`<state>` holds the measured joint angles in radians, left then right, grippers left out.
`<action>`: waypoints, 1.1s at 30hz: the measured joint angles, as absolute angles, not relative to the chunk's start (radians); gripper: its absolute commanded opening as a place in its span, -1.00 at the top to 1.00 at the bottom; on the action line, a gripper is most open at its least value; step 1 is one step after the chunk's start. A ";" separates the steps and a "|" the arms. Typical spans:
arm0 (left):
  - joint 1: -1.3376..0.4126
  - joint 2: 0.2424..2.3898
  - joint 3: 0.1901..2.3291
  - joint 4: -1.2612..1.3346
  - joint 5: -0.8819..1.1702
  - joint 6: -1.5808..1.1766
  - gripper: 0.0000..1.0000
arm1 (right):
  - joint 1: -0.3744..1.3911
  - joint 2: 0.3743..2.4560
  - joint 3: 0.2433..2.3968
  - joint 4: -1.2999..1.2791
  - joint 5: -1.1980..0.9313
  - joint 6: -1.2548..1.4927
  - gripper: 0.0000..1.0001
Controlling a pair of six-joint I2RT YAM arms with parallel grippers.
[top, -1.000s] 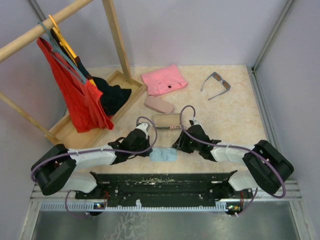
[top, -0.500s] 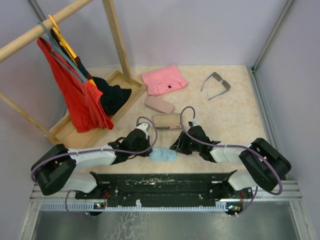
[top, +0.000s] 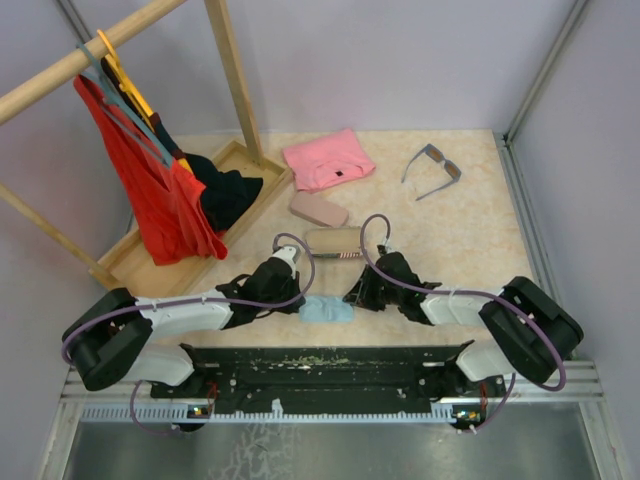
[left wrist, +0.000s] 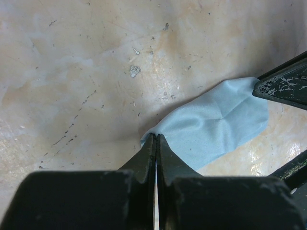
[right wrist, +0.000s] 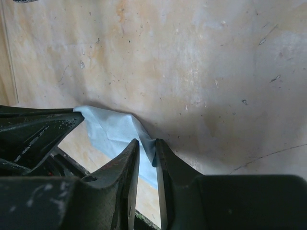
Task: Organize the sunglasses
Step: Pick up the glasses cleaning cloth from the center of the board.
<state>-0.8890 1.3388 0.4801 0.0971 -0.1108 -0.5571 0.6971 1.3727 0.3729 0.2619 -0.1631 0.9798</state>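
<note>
On my far left nothing has stirred: the red garment (top: 150,190) hangs from the slanted wooden rail (top: 60,68) over the shallow wooden tray (top: 130,262), just as it did a second ago. The left gripper (left wrist: 156,140) has not moved either. Its two black fingers are pressed together on one corner of the small light blue cloth (left wrist: 216,122), which lies on the beige mottled tabletop (top: 470,240) right in front of the arm bases. Beyond the cloth, the pink oblong case (top: 318,208) and the tan oblong case with a striped end (top: 333,240) sit where they were, both closed as far as I can tell.

The change is on the right. Over the last second the right gripper (right wrist: 147,142) has edged in and settled at the cloth's opposite end, and its fingers have drawn close. A narrow gap remains, with a raised fold of the cloth standing in it. I read that as closing, not yet clamped.

Far right and to the rear, the sunglasses with the grey-blue frame and dark lenses (top: 432,168) lie unfolded on the table, well apart from both arms, untouched and unshifted. I see no second pair anywhere in my views.

My judgement is that both arms are busy with the cloth, probably to lift or fold it between them. The sunglasses themselves are yet to be dealt with, so the task proper looks early
</note>
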 measured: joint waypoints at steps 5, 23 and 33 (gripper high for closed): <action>-0.889 1.339 0.480 0.097 -0.110 -0.557 1.00 | 0.697 1.373 0.374 0.250 -0.154 0.967 0.86; -0.881 1.312 0.480 0.088 -0.095 -0.561 0.28 | 0.698 1.377 0.389 0.220 -0.150 0.923 1.00; -0.879 1.340 0.480 0.091 -0.084 -0.561 0.41 | 0.698 1.377 0.395 0.210 -0.150 0.916 1.00</action>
